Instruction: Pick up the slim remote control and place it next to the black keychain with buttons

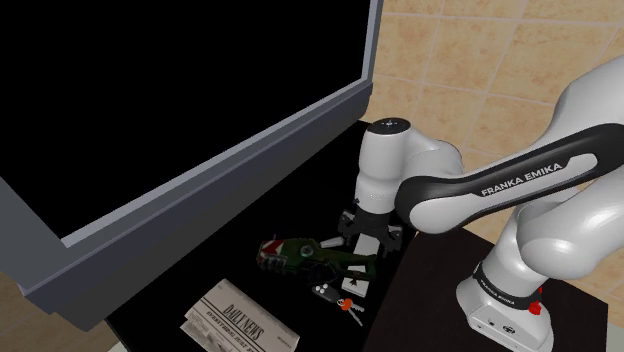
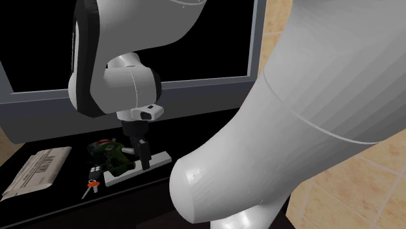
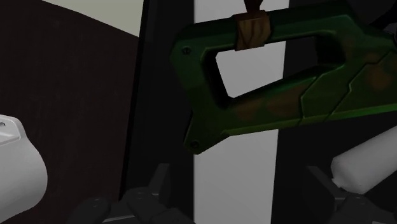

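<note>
Hovering low, our gripper (image 3: 238,181) stands open — we see the pale remote (image 3: 235,153) between its fingers, untouched, beneath a green tool (image 3: 299,102).

Shoulder cam: fixed beside and a bit behind the stand (image 1: 505,305), angled down over the dark worktop (image 1: 425,300) toward the big screen (image 1: 190,110). The arm (image 1: 500,190) crosses the frame's right. Second ext. cam: v. close behind the arm (image 2: 293,130), whose white link blocks that view's right, facing the screen (image 2: 195,39) nearly head-on. Both share the screen, newspaper (image 1: 237,325) (image 2: 40,168), green tool (image 1: 300,250) (image 2: 116,156) and black keychain (image 1: 323,291) (image 2: 93,174). Wrist cam: looks along the jaws, tight on the green tool's handle (image 3: 273,83).
</note>
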Robot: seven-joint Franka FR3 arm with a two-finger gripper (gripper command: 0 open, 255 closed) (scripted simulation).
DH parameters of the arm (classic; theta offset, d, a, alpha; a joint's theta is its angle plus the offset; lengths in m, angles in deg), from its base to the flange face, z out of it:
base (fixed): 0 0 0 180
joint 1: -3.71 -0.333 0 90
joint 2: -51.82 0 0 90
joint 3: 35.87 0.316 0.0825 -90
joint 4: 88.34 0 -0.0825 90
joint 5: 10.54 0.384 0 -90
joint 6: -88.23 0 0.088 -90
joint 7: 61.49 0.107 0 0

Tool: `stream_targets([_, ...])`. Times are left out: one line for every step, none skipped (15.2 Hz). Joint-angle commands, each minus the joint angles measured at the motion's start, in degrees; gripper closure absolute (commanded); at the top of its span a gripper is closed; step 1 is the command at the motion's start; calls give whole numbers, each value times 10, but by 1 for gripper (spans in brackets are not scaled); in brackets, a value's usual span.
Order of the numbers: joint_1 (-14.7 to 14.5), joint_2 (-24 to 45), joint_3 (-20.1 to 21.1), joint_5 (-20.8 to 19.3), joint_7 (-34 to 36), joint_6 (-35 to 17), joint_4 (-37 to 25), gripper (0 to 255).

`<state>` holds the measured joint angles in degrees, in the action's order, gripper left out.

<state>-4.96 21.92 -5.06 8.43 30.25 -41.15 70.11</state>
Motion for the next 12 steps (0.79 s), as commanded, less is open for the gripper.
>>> stream_targets([-1, -16, -7, -2, -1, 26, -10, 0])
stream_targets([-2, -29, -14, -5, -2, 50, -22, 0])
stream_targets([-2, -42, -20, -8, -2, 75, -34, 0])
stream_targets([-3, -51, -25, -11, -2, 93, -44, 0])
stream_targets([-3, -51, -25, -11, -2, 93, -44, 0])
stream_targets([-3, -51, -26, -11, -2, 93, -44, 0])
stream_targets([-3, -51, -26, -11, -2, 93, -44, 0])
stream_targets([-3, -51, -26, -11, -2, 93, -44, 0])
stream_targets([-3, -51, -26, -11, -2, 93, -44, 0])
stream_targets([-3, -51, -26, -11, -2, 93, -44, 0])
stream_targets([-3, -51, -26, -11, -2, 93, -44, 0])
stream_targets([-3, -51, -26, -11, -2, 93, -44, 0])
